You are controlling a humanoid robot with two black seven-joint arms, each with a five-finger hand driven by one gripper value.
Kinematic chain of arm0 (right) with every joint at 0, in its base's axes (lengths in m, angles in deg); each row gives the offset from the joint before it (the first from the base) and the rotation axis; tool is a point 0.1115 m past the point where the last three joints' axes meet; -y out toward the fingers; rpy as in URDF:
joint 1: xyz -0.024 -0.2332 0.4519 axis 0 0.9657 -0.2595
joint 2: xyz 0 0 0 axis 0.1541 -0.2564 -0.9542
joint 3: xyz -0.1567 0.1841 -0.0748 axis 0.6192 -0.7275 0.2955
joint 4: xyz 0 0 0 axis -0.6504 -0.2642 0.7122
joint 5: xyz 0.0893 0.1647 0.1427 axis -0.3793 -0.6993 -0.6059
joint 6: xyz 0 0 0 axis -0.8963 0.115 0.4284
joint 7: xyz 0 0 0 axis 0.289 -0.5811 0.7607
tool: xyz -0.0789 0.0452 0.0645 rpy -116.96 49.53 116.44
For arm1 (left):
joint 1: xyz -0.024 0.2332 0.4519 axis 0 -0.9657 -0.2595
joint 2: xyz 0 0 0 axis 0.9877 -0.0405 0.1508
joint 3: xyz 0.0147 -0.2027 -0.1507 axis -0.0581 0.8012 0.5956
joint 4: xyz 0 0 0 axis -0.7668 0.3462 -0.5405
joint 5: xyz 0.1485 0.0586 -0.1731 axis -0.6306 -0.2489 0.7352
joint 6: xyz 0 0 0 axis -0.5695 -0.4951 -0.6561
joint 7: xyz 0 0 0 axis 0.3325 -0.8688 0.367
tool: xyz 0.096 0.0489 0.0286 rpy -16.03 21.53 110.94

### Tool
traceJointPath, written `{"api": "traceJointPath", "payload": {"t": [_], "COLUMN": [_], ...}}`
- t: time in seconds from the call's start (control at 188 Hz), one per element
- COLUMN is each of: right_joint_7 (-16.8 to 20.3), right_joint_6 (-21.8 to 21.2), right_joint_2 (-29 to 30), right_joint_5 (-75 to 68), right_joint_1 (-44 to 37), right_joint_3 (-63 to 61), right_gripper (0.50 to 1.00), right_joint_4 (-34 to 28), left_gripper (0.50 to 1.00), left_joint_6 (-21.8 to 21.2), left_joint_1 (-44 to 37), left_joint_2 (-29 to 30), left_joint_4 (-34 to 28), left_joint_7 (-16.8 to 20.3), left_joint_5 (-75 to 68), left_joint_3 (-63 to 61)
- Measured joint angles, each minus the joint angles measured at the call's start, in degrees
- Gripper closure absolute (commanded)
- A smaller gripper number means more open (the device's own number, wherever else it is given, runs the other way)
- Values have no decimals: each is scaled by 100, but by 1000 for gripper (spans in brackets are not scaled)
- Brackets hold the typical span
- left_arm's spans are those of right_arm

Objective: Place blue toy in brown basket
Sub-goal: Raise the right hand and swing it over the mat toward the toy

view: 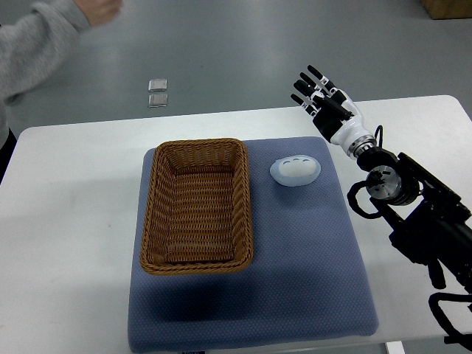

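Observation:
A pale blue round toy (295,171) lies on the blue-grey mat (310,265), just right of the brown wicker basket (151,221). The basket is rectangular and holds nothing. My right hand (318,94) hovers beyond the mat's far right corner, up and right of the toy, with its black fingers (304,88) spread and nothing in them. Its arm (413,206) comes in from the right edge. My left arm does not show.
A person's grey sleeve (33,48) and hand reach in at the top left, off the white table (66,221). Two small shiny squares (158,92) lie on the floor behind the table.

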Motion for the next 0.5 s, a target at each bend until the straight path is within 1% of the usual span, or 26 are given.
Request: {"api": "traceJointPath", "payload": {"t": [0.351, 0.5], "right_joint_7": [26, 58], "right_joint_6": [-46, -219], "right_joint_2": [-58, -228], "right_joint_5": [67, 372], "right_joint_1": [-61, -220], "right_joint_3": [21, 253], "right_gripper": [636, 636], "right_joint_4": [-15, -62], "left_gripper": [500, 500], "left_joint_6": [2, 2], "left_joint_1": [0, 0], "left_joint_2": [0, 0], "left_joint_4": [1, 1], "left_joint_7": [3, 3], "left_joint_5": [0, 0], "left_joint_3": [8, 3]}}
